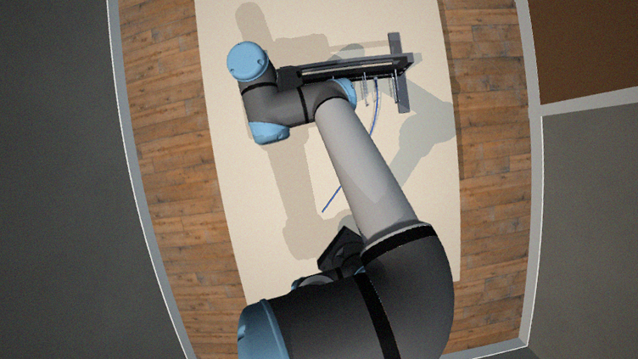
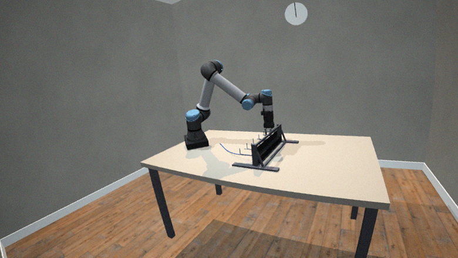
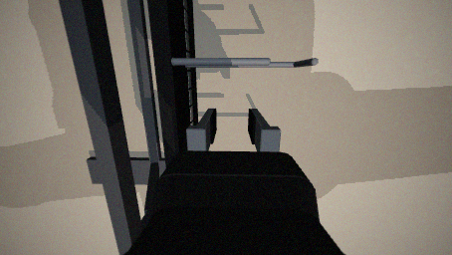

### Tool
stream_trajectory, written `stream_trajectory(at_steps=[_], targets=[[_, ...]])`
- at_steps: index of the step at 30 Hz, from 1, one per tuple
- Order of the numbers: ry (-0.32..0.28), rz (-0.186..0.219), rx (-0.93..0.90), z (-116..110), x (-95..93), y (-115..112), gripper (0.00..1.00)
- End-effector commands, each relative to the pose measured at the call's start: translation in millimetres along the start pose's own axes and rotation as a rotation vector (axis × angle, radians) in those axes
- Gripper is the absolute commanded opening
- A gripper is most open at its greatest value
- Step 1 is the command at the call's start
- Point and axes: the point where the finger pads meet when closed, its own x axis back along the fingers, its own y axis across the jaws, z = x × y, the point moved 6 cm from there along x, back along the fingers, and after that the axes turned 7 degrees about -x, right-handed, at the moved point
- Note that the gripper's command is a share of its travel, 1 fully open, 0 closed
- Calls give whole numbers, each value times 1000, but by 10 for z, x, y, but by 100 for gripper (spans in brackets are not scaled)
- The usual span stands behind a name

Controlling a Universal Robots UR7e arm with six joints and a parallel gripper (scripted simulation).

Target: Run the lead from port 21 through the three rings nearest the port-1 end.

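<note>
The black rack (image 1: pixel 345 66) with the patch panel stands on the table; it also shows in the exterior view (image 2: pixel 267 147). The thin blue lead (image 1: pixel 367 124) leaves the rack's front near one end and runs across the table under my arm to its free end (image 1: pixel 323 210), also seen in the side view (image 2: pixel 228 149). My gripper (image 3: pixel 232 120) (image 2: pixel 268 125) is open and empty. It points down in front of the rack's other end, above a grey ring arm (image 3: pixel 244 62). The lead does not show in the wrist view.
Several grey rings (image 1: pixel 364 82) stick out from the rack's front. The rack's dark upright and foot (image 3: pixel 124 125) stand close to the left of my fingers. My arm base (image 2: pixel 196 140) sits at the table's far left corner.
</note>
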Motion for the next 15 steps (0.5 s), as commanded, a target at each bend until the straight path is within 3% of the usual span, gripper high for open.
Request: stream_trajectory(at_steps=[1, 15], targets=[[-1, 2, 0, -1, 8, -4, 67], [-1, 2, 0, -1, 23, -4, 67]])
